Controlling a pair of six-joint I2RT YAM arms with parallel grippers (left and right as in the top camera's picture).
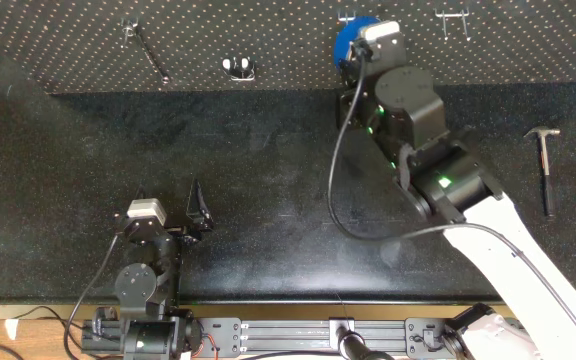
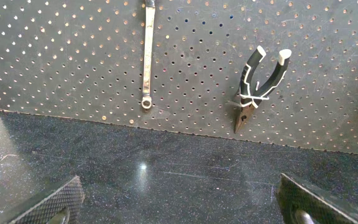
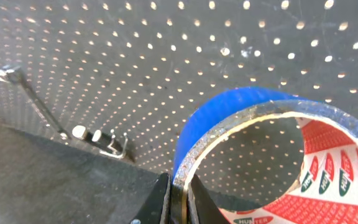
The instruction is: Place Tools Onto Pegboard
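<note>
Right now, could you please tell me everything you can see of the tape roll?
The tape roll is a wide ring: blue outside, with a pale scuffed rim and a red-and-white printed core inside. The right gripper is shut on its wall, one finger inside the ring and one outside, holding it up close to the pegboard. Whether it touches the board or a hook cannot be told.

Right hand [image 3: 178,200] pinching blue tape roll [image 3: 219,115], pegboard [image 3: 166,50] behind, wrench [image 3: 39,107] and pliers [image 3: 101,140] hanging
</note>
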